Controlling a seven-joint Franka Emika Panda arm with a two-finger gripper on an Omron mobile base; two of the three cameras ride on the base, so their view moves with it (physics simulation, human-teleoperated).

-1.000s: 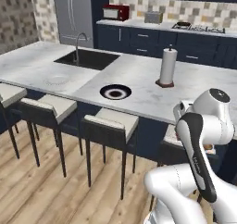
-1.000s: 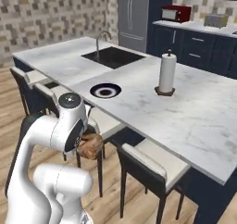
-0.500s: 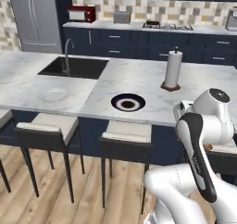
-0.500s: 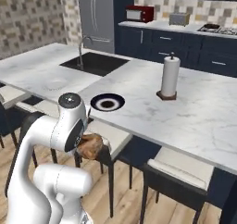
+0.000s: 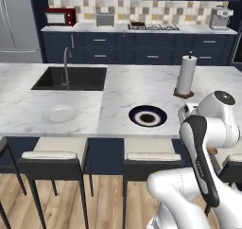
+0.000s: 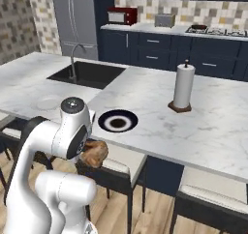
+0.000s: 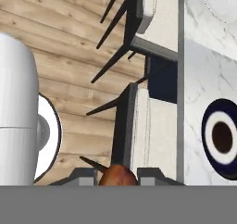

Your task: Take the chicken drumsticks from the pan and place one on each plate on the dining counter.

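Left base view: dark plate (image 5: 147, 116) and white plate (image 5: 60, 113) on the dining counter (image 5: 123, 88), both bare.

Right base view: drumstick (image 6: 95, 152) at the arm's end, above counter height, short of the dark plate.

Hand view: gripper (image 7: 118, 176) closed on the drumstick between its fingertips; dark plate ahead, right. Likely light, greasy, yielding; mid-body hold suits.
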